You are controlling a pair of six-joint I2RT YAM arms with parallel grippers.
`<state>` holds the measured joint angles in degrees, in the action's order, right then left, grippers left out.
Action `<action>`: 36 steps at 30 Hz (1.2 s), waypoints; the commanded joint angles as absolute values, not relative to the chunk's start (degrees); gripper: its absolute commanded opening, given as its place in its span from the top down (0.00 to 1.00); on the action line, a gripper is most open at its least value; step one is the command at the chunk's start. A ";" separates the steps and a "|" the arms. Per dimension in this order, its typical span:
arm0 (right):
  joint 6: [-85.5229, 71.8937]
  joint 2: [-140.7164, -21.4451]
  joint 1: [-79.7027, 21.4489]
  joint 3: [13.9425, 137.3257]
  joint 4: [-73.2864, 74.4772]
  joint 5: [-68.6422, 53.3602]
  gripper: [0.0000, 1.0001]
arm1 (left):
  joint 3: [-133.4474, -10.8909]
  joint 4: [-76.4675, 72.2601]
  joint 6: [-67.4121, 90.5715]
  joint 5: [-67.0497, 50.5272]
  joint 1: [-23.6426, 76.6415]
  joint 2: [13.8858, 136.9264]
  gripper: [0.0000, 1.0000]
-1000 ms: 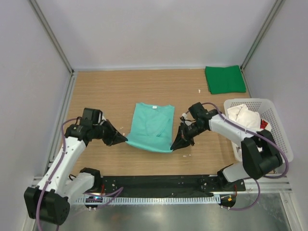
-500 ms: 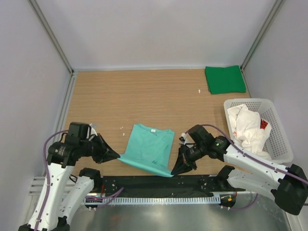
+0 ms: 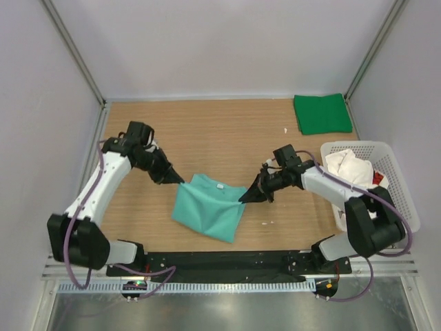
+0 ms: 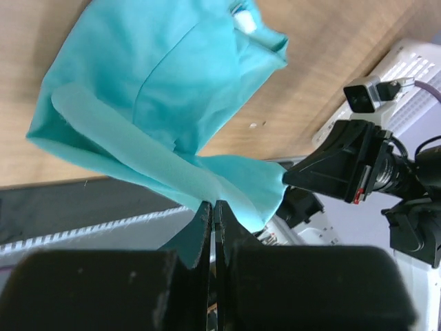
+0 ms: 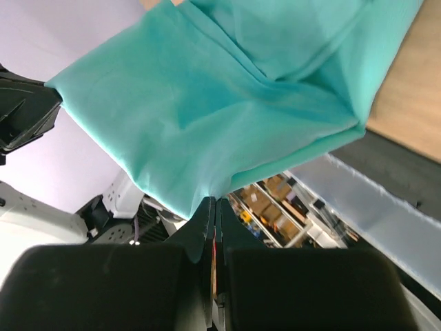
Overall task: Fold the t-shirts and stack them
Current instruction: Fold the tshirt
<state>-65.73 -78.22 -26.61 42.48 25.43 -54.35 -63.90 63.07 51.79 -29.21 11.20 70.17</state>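
Currently the mint-teal t-shirt (image 3: 207,210) sits in the middle of the worktop (image 3: 207,131), closer to the near edge than the far one, gathered and rumpled between the two arms. The left claw (image 3: 180,181) has its fingers pressed fully together on the shirt's far-left corner; in the left wrist view the two dark fingers (image 4: 201,227) meet with only a thin slit between them and a fold of teal cloth (image 4: 158,89) pinched there. The right claw (image 3: 242,200) is likewise closed tight on the shirt's right edge, and the right wrist view shows the fabric (image 5: 207,103) running straight into the seam between its fingers (image 5: 205,221). The cloth sags between the two holds and spreads down toward the near edge; how much of it rests on the wood I cannot tell. A small white label (image 3: 219,186) at the collar faces the far edge.

The dark green t-shirt (image 3: 322,114) lies folded flat in the far right corner, well apart from both arms. The white t-shirt (image 3: 351,172) is bunched inside the white lattice basket (image 3: 400,200), which stands at the right edge, just beside the right arm.
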 commanded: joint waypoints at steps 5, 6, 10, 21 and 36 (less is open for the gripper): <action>-50.75 -96.19 -15.57 58.31 30.82 -58.27 0.98 | -83.92 48.97 45.27 -28.21 10.63 97.42 1.00; -48.10 -98.24 -14.77 60.97 33.11 -57.75 0.98 | -87.50 48.61 45.35 -30.13 10.29 100.86 1.00; -44.39 -108.53 -10.73 67.41 34.81 -58.27 0.91 | -98.41 46.59 42.29 -31.64 10.37 114.58 1.00; -45.18 -121.80 -6.77 73.37 27.94 -56.34 0.93 | -125.77 43.17 41.30 -34.45 12.74 141.85 1.00; -22.19 -115.94 -5.45 80.59 53.68 -32.82 0.56 | -125.42 40.34 34.46 -21.20 14.06 126.76 0.44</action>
<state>-32.97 -120.66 -5.93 77.03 39.72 -45.23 -124.07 42.39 38.15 -26.55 14.48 139.28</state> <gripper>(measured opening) 0.421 0.555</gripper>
